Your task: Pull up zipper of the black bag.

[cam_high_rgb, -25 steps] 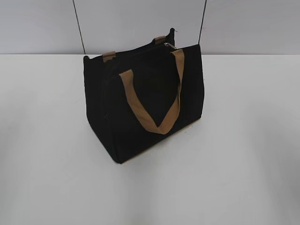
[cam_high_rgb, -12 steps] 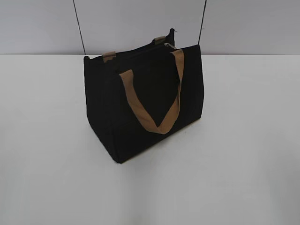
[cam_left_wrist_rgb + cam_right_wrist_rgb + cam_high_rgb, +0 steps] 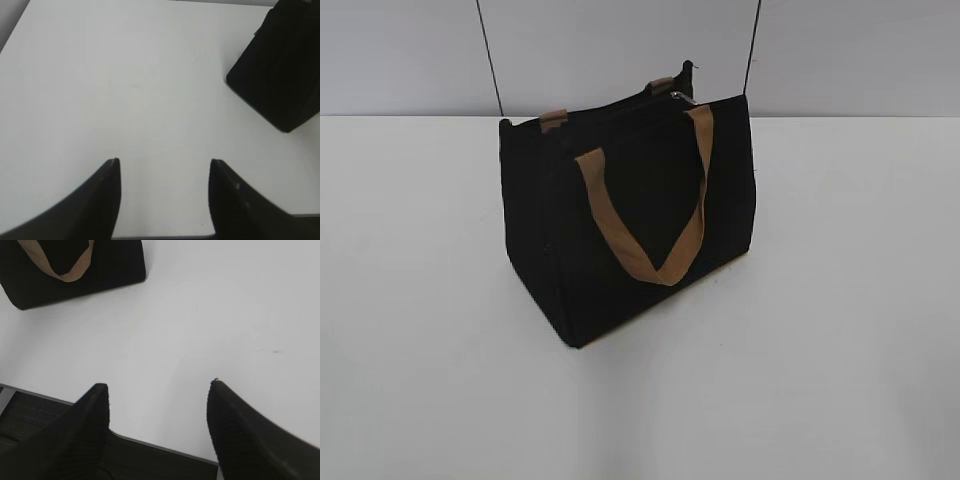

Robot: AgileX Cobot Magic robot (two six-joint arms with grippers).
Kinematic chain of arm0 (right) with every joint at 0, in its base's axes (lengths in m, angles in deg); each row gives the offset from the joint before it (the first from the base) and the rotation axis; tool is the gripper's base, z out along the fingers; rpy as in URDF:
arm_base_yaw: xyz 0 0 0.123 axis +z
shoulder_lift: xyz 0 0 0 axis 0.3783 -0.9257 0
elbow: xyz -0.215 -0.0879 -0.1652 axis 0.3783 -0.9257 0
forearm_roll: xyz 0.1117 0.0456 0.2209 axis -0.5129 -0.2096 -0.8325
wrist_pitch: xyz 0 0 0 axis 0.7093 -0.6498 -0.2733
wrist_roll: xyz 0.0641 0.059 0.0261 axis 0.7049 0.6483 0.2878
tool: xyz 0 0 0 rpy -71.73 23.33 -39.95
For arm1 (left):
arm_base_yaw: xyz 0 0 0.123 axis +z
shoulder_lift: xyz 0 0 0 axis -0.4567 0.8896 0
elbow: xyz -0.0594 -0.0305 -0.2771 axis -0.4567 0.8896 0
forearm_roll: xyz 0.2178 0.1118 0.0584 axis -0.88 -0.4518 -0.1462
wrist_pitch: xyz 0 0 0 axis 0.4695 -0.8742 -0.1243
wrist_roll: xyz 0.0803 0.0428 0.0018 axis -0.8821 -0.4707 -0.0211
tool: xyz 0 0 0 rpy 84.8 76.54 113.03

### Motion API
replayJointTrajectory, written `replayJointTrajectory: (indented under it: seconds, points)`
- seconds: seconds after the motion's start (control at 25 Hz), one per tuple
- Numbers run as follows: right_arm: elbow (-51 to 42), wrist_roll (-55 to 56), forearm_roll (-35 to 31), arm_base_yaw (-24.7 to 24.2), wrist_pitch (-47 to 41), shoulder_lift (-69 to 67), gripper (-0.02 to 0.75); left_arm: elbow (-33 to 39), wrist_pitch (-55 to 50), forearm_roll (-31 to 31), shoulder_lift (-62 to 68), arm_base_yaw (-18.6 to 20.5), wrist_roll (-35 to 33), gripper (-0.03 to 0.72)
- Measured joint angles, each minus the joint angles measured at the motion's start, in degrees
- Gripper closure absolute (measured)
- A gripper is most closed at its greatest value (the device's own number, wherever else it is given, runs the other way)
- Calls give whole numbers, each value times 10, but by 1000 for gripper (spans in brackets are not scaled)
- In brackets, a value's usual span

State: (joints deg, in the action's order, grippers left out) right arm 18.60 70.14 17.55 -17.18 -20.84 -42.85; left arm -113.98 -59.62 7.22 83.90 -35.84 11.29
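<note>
The bag (image 3: 630, 225) stands mid-table, its zipper (image 3: 681, 97) at the top far end. Both grippers, left (image 3: 164, 162) and right (image 3: 157, 385), hang spread and empty, well away. Unbraced, the bag may tip or slide when the tiny tab is tugged.

Left wrist view: the left arm's black 2-fingered gripper (image 3: 164, 162) hung with its tapered fingers (image 3: 107, 192) spread wide apart, nothing between them, tips pointing away from the camera. Right wrist view: the right arm's black 2-fingered gripper (image 3: 159, 385) was likewise spread wide, its dark pointed fingers (image 3: 235, 425) gripping nothing. Exterior view: neither arm nor gripper appeared in the frame.
</note>
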Motion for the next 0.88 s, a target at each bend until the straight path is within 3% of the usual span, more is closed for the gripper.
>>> replayJointTrajectory:
  seconds: [0.2, 0.72, 0.88]
  points:
    - [-2, -1, 0, 0, 5, 1, 267, 20, 51, -7, -2, 0, -31, 265]
    - [-2, -2, 1, 0, 6, 1, 267, 23, 57, -9, -2, 1, -40, 265]
    - [-2, -16, 3, 0, 6, 1, 267, 23, 57, 0, -2, 27, -40, 265]
